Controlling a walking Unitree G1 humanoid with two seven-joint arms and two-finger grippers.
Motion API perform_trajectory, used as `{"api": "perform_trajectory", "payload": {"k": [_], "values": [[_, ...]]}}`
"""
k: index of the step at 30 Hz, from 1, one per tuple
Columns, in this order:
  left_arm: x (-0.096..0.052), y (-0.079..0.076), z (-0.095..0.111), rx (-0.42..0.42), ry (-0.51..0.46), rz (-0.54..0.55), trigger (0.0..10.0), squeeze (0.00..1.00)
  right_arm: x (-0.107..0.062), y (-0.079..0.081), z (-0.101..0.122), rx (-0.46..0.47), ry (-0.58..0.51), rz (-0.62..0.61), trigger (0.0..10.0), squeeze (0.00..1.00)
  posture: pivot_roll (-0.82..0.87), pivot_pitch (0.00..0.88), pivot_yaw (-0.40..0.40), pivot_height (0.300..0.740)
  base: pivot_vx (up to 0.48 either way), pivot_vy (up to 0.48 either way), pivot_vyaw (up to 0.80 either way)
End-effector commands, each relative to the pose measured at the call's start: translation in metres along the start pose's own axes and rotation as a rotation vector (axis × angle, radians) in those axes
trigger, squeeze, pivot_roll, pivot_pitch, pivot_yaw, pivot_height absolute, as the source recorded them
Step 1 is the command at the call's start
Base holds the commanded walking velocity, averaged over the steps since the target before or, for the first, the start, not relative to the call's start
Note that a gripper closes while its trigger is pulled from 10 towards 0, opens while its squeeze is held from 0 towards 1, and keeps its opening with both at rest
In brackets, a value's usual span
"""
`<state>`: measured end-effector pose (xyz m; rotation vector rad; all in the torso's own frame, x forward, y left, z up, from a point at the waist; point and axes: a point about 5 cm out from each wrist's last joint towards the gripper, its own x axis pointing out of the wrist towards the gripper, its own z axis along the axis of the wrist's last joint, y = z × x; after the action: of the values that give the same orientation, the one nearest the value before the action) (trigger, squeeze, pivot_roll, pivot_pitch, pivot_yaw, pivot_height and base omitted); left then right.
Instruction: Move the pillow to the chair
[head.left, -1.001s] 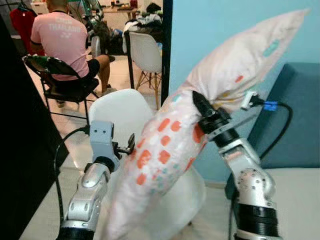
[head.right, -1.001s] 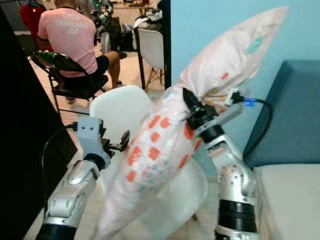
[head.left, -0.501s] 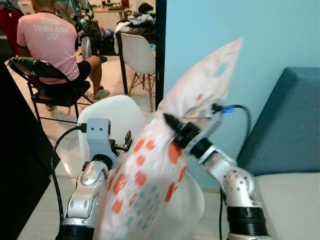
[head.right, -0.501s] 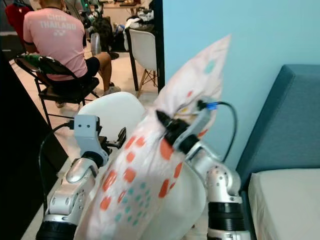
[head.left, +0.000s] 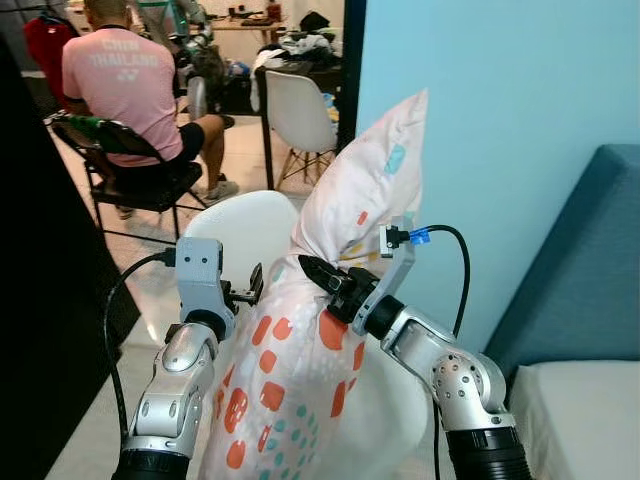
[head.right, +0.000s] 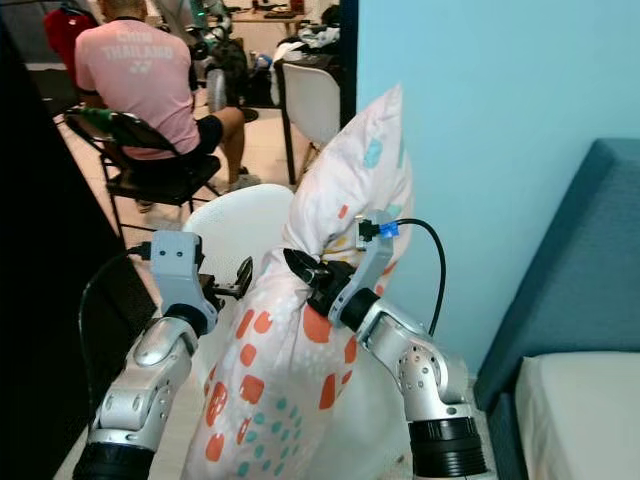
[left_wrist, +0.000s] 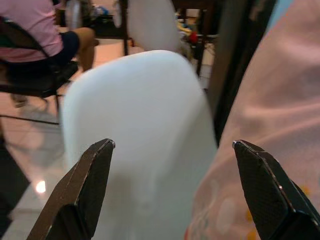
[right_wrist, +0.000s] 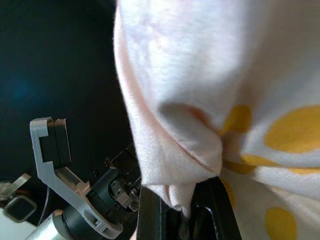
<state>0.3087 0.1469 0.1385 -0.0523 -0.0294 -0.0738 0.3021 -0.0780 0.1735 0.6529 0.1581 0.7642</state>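
Note:
A white pillow (head.left: 300, 370) with orange and teal spots stands upright over the white chair (head.left: 240, 225), its top corner against the blue wall. My right gripper (head.left: 312, 270) is shut on the pillow's pinched middle; in the right wrist view the fabric (right_wrist: 200, 100) bunches between the fingers (right_wrist: 152, 215). My left gripper (head.left: 256, 283) is open just left of the pillow, beside the chair's back. In the left wrist view its two fingers (left_wrist: 90, 185) stand wide apart, with the chair back (left_wrist: 140, 130) ahead and the pillow (left_wrist: 270, 125) at one side.
A person in a pink shirt (head.left: 120, 75) sits on a black folding chair (head.left: 135, 170) beyond. Another white chair (head.left: 300, 115) and a cluttered table stand behind. A blue sofa (head.left: 580, 300) is on the right, a dark panel (head.left: 40, 280) on the left.
The right gripper has swung the pillow leftward and upright, bringing it down over the chair seat. The left arm has barely moved. The camera has shifted a little.

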Motion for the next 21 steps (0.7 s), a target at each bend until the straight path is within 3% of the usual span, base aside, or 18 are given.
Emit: {"api": "perform_trajectory", "payload": {"k": [1, 10, 14, 19, 21], "values": [[-0.001, 0.000, -0.002, 0.007, 0.004, -0.006, 10.0, 0.00, 0.001, 0.012, 0.014, -0.008, -0.077, 0.059, 10.0, 0.00, -0.05, 0.000, -0.004, 0.740, 0.000, 0.000, 0.68], [0.001, 0.000, -0.001, 0.005, 0.004, -0.003, 10.0, 0.00, 0.000, 0.012, 0.033, 0.058, -0.216, 0.060, 10.0, 0.00, -0.05, 0.000, 0.001, 0.740, 0.000, 0.000, 0.68], [0.001, 0.000, -0.001, 0.005, 0.007, 0.000, 10.0, 0.00, 0.000, 0.005, 0.041, 0.116, -0.274, 0.001, 10.0, 0.00, -0.05, 0.000, -0.001, 0.740, 0.000, 0.000, 0.54], [0.001, 0.000, -0.001, 0.009, 0.007, -0.003, 10.0, 0.00, 0.000, 0.003, 0.045, 0.165, -0.282, -0.017, 10.0, 0.00, -0.05, 0.000, -0.001, 0.740, 0.000, 0.000, 0.00], [0.001, -0.001, -0.001, 0.027, 0.010, -0.014, 10.0, 0.00, 0.001, -0.004, 0.036, 0.128, -0.205, -0.088, 10.0, 0.00, -0.06, 0.000, -0.001, 0.735, 0.000, -0.240, 0.00]]}}
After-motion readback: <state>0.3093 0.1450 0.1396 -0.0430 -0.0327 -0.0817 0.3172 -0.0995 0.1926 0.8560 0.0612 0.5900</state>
